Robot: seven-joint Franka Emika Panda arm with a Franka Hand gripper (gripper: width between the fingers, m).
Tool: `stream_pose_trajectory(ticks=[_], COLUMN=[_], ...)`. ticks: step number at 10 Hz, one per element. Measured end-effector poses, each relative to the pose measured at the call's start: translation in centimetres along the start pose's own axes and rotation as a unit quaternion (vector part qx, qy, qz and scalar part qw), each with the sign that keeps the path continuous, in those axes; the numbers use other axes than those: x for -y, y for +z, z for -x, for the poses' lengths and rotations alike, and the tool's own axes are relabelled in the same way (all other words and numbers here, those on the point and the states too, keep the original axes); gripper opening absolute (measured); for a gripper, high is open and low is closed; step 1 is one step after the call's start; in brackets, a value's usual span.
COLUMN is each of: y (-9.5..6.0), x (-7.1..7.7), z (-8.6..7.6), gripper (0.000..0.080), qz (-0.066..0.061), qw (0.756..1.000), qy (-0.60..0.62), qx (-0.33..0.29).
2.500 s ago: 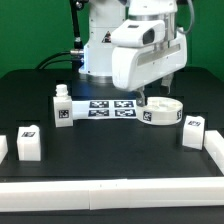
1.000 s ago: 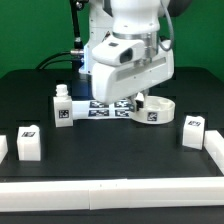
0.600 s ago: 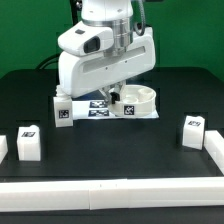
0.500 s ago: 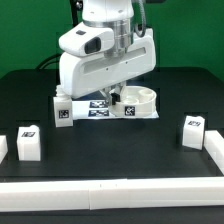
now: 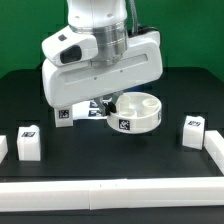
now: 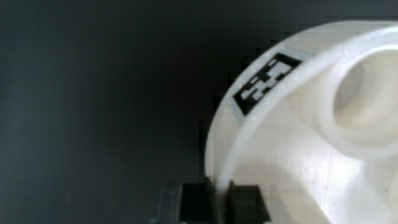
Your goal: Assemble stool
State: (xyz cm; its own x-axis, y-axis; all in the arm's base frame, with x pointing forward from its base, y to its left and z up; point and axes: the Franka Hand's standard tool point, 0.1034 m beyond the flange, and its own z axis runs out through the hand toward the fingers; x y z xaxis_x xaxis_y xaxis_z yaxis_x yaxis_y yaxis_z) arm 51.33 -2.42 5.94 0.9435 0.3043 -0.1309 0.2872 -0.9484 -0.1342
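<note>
The stool's round white seat carries a square tag on its rim and sits near the middle of the black table. My gripper is shut on the rim at the side toward the exterior view's left, its fingers in view below the wrist. In the wrist view the seat's rim with its tag runs down between the two dark fingers, and my gripper pinches that thin wall. Whether the seat touches the table I cannot tell. Two chunky legs stand apart: one leg at front left, another leg at right.
A third white tagged leg shows just under the arm's housing at left. The marker board lies behind the seat, mostly covered by the arm. A long white border bar runs along the front edge.
The arm has swung toward the exterior view's left and nearer the front, carrying the seat off the marker board's right end to the table's middle. The legs have not moved.
</note>
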Motion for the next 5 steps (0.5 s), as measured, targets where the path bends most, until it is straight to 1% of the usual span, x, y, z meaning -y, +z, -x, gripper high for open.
stream_pose_trajectory(ticks=[1, 4, 5], y=[-0.49, -0.15, -0.03], x=[0.29, 0.33, 0.54], z=[-1.51, -1.27, -1.39], gripper=[0.0024, 0.0024, 0.0024], qz=[0.001, 0.0, 0.003], qw=[1.0, 1.0, 1.0], qy=[0.014, 0.003, 0.011], qx=[-0.003, -0.001, -0.001])
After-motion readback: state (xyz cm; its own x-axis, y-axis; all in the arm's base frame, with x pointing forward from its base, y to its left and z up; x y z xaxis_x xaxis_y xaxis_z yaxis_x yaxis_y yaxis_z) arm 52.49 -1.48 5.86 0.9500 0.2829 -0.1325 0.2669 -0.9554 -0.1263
